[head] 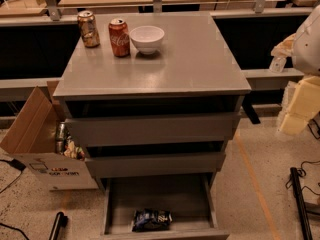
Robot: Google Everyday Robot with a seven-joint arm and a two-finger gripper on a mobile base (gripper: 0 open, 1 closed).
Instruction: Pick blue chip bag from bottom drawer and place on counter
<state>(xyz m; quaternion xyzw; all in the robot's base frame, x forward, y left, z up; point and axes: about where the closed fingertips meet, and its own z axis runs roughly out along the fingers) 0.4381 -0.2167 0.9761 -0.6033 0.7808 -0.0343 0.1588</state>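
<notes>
Part of the gripper (295, 111) is cut off by the right edge, well apart from the counter (195, 64) — apart or together, I cannot tell. The blue chip bag (152, 219) lies crumpled in the pulled-out bottom drawer (107, 206), near its front wall, lettering unreadable. At the counter's back left stand a gold can (88, 28), a red can (119, 36) and a white bowl (147, 38). An open cardboard box (30, 134) sits left of the bottom drawer — contents unclear.
</notes>
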